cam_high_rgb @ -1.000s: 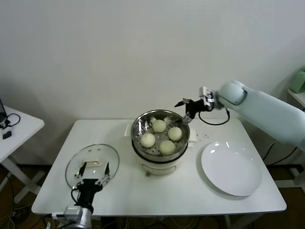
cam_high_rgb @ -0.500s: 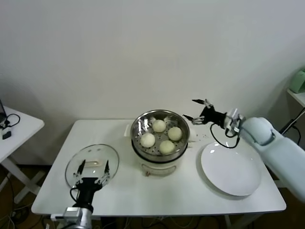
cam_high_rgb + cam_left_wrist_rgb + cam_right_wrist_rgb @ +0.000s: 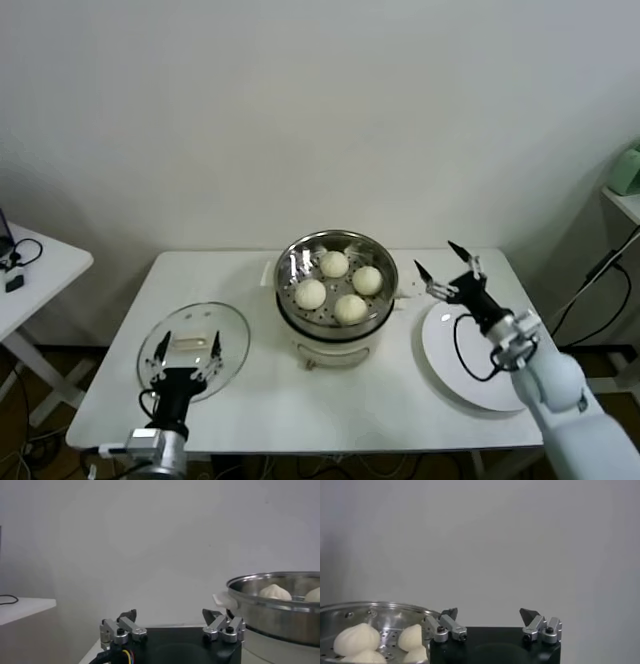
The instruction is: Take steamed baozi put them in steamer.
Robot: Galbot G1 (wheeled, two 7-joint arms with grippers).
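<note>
**All four buns are in the steamer, looks pretty much done**

So here's where things stand. The steamer (image 3: 336, 287) sits in the middle of the table (image 3: 300, 400), and all four buns (image 3: 340, 285) are inside it, lying on the holed floor in a little cluster: one at 12 o'clock, one around 2, one at 6 and one at 9. They're close together, some maybe touching, hard to say for sure. From the right wrist camera you can see all four of them peeking over the metal rim.

The plate (image 3: 500, 385) at about 3 o'clock from the steamer has nothing on it, so I'd say there's nothing left to move over. Task-wise that reads as finished, at least the bun part.

The right gripper (image 3: 447, 268) hangs over the far edge of the plate, just beside the steamer at its 3 o'clock side. Its fingers are spread wide and there's nothing between them.

The left gripper (image 3: 183, 353) is parked down at roughly 8 o'clock from the steamer, hovering over the glass lid (image 3: 236, 340) that lies flat on the table. Fingers spread apart there too, holding nothing.

Only thing I could imagine still being open is the lid going back on, but the job as given doesn't ask for that. My guess: the arm just needs to pull back and that's a wrap.
</note>
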